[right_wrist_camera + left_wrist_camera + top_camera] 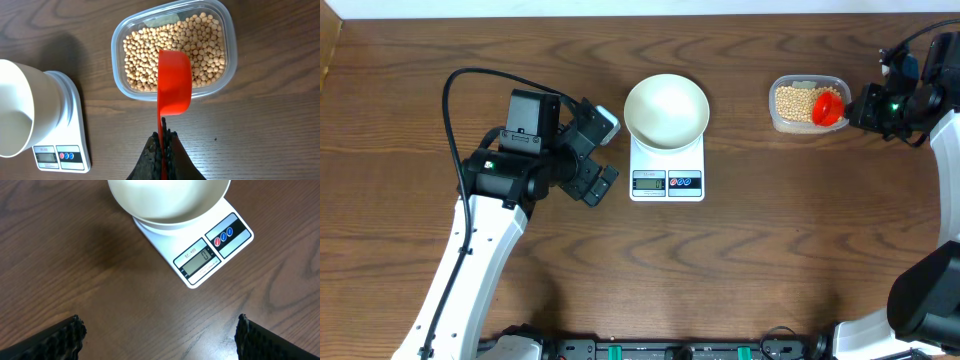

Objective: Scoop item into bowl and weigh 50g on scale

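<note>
**Overhead:** The white bowl sits on the scale at mid-worktop. The beans lie in a clear tub, well apart toward the right arm. The right tool is clenched on the handle of a red scoop at the tub. The left tool waits just beside the scale.

**Left wrist:** The left tool's fingers gape wide, grasping nothing. The bowl looks empty and the display reads zero.

**Right wrist:** The scoop's cup hangs over the beans by the tub's near rim, with no beans seen in it. The step probably goes best with the lip dipped, pushed through the heap and levelled before lifting. Pouring in small shakes near the target should avoid an overshoot.
</note>
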Robot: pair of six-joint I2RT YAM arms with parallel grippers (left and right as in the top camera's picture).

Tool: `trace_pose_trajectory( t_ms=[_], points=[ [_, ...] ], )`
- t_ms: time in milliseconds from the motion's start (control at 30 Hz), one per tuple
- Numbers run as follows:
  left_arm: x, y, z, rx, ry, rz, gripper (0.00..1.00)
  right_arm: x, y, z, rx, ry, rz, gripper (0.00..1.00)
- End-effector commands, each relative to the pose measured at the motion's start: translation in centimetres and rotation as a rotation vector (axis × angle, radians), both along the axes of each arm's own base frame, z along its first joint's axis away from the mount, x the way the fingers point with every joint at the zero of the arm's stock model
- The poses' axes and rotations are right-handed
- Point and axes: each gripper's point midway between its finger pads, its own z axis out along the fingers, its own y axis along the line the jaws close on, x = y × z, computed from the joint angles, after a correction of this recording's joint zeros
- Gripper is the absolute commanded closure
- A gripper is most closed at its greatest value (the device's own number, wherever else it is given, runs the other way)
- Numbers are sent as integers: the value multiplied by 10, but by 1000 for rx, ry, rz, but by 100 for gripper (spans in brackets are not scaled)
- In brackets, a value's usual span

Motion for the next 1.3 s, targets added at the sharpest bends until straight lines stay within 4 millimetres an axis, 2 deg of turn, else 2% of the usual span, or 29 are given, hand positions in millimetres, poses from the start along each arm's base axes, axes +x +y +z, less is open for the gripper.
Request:
trace_pose_trajectory(
  t_ms=[0,467,633,733,1033,1267],
  points=[
    [1,1,-1,-1,5,11,2,6,3,12,-12,-41,25,99],
    [1,1,-1,-1,5,12,2,28,-3,27,-72,-164,67,99],
    [1,1,-1,-1,5,12,2,29,-2,42,-76,-179,70,99],
    [1,1,-1,0,5,12,2,27,7,54,-79,-173,87,99],
    [1,1,-1,0,5,12,2,19,27,42,-216,-88,113,99],
    [1,1,-1,0,5,12,2,27,17,45,-335,-100,64,99]
  ],
)
